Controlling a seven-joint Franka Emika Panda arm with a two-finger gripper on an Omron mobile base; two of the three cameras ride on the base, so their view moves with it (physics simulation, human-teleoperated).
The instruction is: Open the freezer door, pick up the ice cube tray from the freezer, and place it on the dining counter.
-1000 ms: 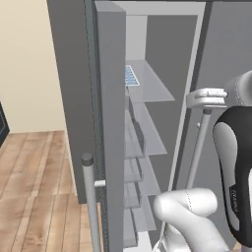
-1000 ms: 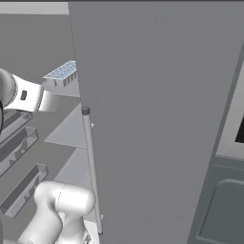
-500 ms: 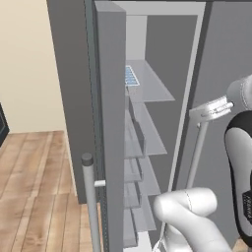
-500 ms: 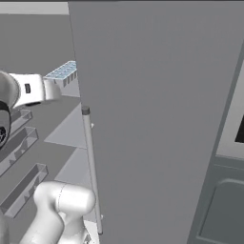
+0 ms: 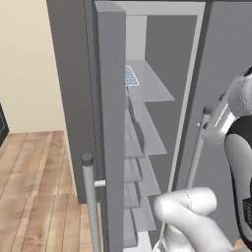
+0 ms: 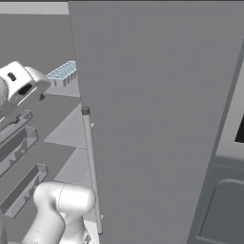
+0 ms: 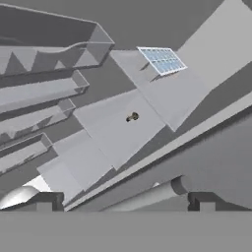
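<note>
You have the freezer door (image 5: 109, 123) standing open, edge-on in the left base view, with its long silver bar handle (image 5: 90, 202) at the lower left and its inner bins (image 6: 18, 143) stacked along the left of the right base view. Behind it the freezer (image 5: 162, 74) shows its translucent glass shelves (image 5: 147, 133), one below another. The ice cube tray (image 5: 131, 76) lies flat on the top shelf, toward the door side, its pale blue cubes in a grid (you can see it as a tilted blue patch in the hand view (image 7: 161, 59), and at the shelf's edge in the right base view (image 6: 63, 72)). Your gripper (image 7: 125, 199) is spread wide with nothing between its two dark fingertips (image 7: 203, 199), well apart from the tray. Just past the tips runs the second door's bar handle (image 7: 147, 196); that plain grey door (image 6: 152, 119) is closed.
</note>
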